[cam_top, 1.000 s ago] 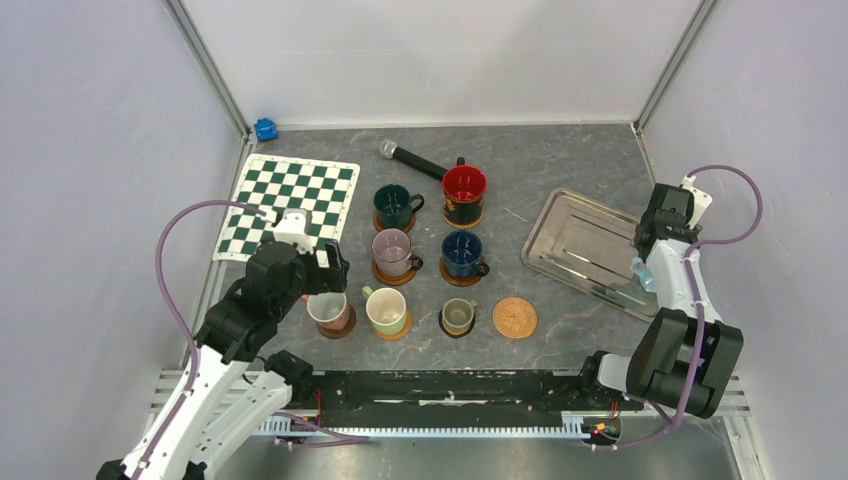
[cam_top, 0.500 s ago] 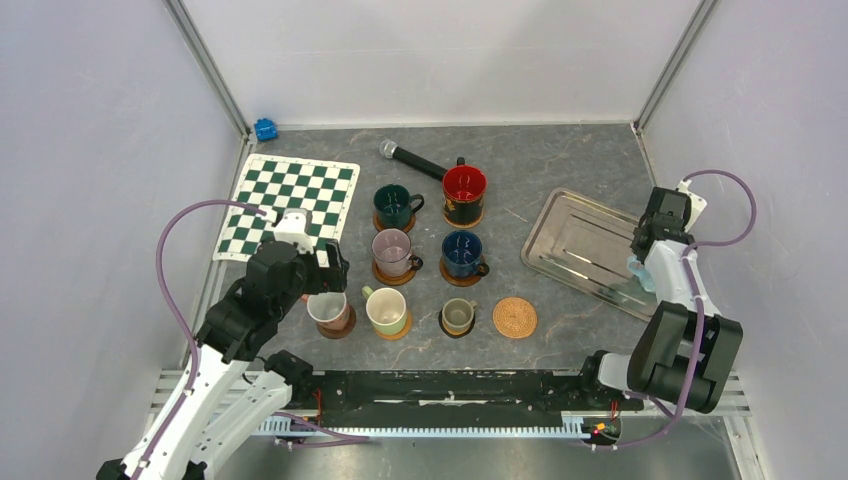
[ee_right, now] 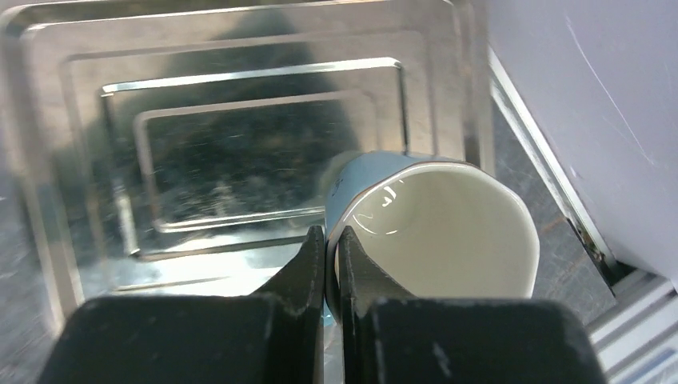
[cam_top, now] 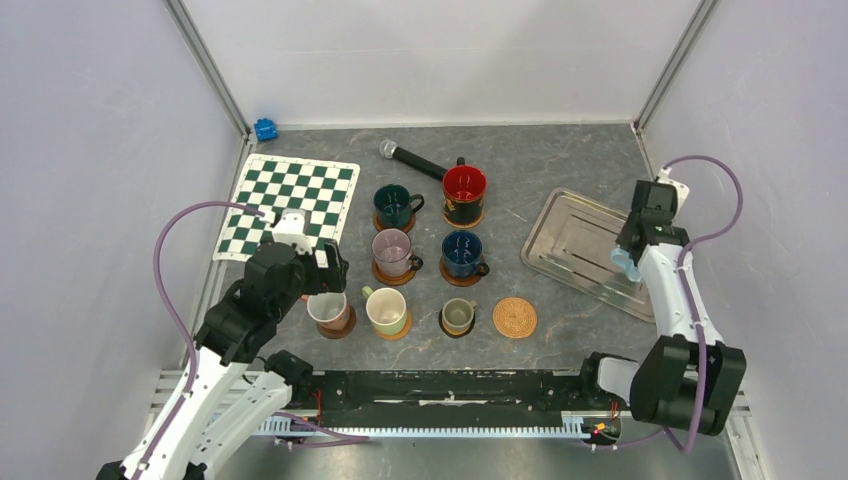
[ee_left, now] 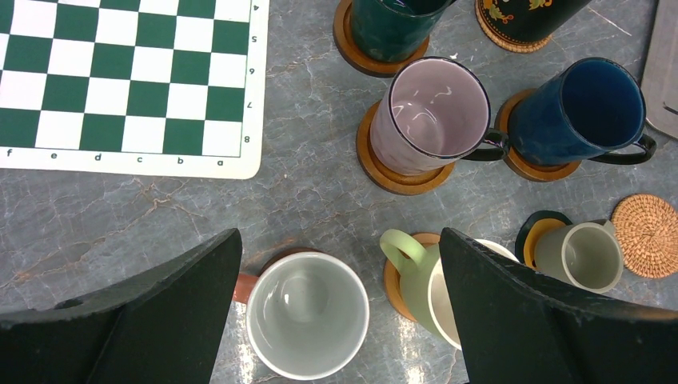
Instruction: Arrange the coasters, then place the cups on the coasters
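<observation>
Our right end effector (ee_right: 332, 264) pinches the light blue cup (ee_right: 448, 232) by its rim over the metal tray (ee_right: 240, 144), presumably to carry it to the bare woven coaster (cam_top: 514, 317) beside that tray.

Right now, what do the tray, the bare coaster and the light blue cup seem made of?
Tray: probably polished metal; mirror-like reflections. Bare coaster: woven rattan or similar, matte; ringed weave shows. Light blue cup: likely glazed ceramic; glossy highlights.
</observation>
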Controlling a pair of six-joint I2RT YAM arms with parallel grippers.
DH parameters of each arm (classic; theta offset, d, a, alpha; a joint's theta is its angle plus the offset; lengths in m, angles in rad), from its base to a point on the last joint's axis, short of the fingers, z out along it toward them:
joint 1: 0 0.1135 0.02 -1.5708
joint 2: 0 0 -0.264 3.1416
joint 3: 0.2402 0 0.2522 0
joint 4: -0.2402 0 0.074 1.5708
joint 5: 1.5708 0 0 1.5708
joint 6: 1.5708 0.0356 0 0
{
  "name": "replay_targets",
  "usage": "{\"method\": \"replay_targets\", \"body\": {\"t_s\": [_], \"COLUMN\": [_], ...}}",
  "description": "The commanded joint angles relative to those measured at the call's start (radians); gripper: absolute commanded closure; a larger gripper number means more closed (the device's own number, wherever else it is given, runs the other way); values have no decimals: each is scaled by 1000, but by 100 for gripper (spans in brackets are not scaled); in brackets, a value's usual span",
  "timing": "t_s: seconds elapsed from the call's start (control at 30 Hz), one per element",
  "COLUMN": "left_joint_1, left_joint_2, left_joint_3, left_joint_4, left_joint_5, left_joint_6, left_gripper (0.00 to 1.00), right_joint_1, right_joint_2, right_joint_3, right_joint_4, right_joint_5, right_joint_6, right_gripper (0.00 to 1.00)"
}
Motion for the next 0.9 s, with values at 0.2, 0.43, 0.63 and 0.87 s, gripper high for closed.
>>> {"method": "replay_targets", "body": {"t_s": [0.2,0.43,0.63,0.87], "left_joint_1": [-3,-3,-3,-3], "left_joint_2": [-20,-35,-32,-35], "left_joint_3": [10,9,9,7], "left_joint_4": [43,43,43,43], "left_joint_5": [-3,-12,-12,-12], "left_joint_6": [19,22,22,22], "left_gripper": [0,0,0,0], "right_joint_1": [400,659,883,1043], "right_joint_2": [-56,-45,-58,-99], "right_joint_3": [158,161,137,77], "right_joint_4": [-100,-145,-185,-195], "right_joint_5": [121,102,112,82], "right_joint_6": [45,-8,-3,90], "right_gripper": [100,100,100,100]}}
